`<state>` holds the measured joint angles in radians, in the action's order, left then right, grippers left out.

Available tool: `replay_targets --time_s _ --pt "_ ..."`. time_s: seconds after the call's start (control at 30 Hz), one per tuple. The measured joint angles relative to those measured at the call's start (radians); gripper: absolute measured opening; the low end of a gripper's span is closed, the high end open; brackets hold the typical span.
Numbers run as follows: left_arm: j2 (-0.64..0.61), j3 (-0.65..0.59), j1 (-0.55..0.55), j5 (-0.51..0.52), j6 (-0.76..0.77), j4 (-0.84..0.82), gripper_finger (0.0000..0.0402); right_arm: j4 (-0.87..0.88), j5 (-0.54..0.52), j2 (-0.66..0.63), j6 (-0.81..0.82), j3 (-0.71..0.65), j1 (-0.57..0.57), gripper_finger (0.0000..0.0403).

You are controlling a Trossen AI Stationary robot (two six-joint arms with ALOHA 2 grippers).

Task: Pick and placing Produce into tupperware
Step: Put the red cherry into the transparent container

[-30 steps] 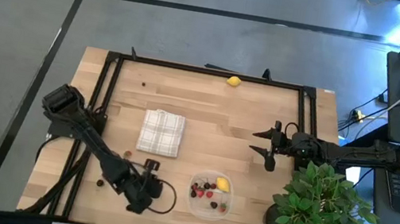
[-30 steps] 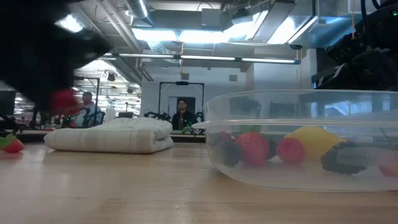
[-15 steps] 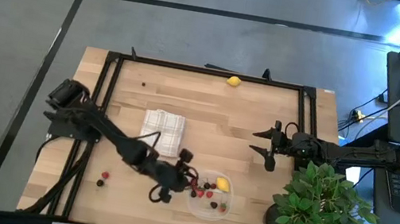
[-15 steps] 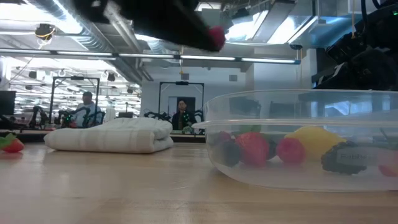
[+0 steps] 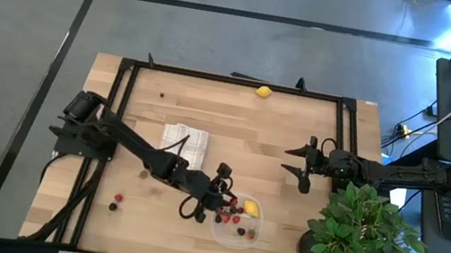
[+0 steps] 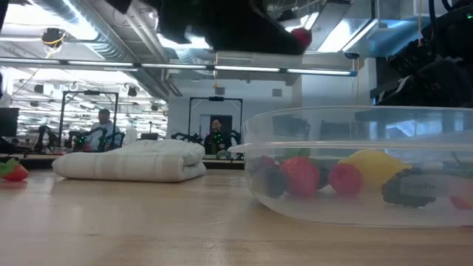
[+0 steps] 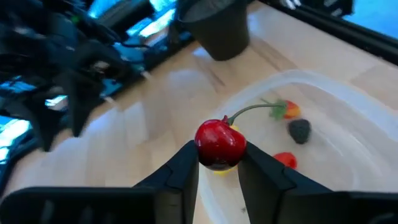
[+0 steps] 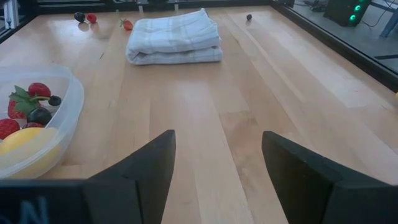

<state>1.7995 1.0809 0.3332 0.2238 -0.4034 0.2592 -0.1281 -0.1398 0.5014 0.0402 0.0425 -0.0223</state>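
On the table (image 5: 295, 147), placed relative to the tupperware (image 5: 237, 219) and listed largest first:

1. Potted plant (image 5: 361, 230), just beside the tupperware on the right arm's side.
2. Left arm, reaching across to the tupperware's near rim. Left gripper (image 5: 218, 200) pinches a red cherry (image 7: 220, 143) between its two fingers, above the rim.
3. Right arm, waiting beyond the tupperware by the plant. Right gripper (image 5: 303, 163) has its fingers spread, holding nothing.
4. Checked cloth (image 5: 184, 144), folded, near the tupperware on the left arm's side.
5. Tupperware: clear, shallow, holding a lemon (image 5: 251, 208) and several berries.
6. Second lemon (image 5: 264, 91), at the far table edge, well apart.
7. Loose berries (image 5: 116, 202), well apart from the tupperware, past the left arm.

Risk, as a judgement: the cherry hangs near the rim, not over the middle; released there, it could strike the wall and roll off across the wood.

Views: only the left wrist view shows the cherry's stem and the pinch itself. The low view shows the cherry (image 6: 301, 37) high above the container. The high view best places the stray produce.
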Motion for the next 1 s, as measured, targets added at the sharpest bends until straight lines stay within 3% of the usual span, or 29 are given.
replay_targets --time_s 0.6,1.0 --pt "0.146 -0.001 0.014 -0.085 0.009 0.033 0.0095 0.000 0.000 0.000 0.003 0.000 0.000 0.0241" --pt "0.159 -0.001 0.014 -0.085 0.010 0.034 0.0095 -0.001 0.000 0.000 0.004 0.000 0.000 0.0241"
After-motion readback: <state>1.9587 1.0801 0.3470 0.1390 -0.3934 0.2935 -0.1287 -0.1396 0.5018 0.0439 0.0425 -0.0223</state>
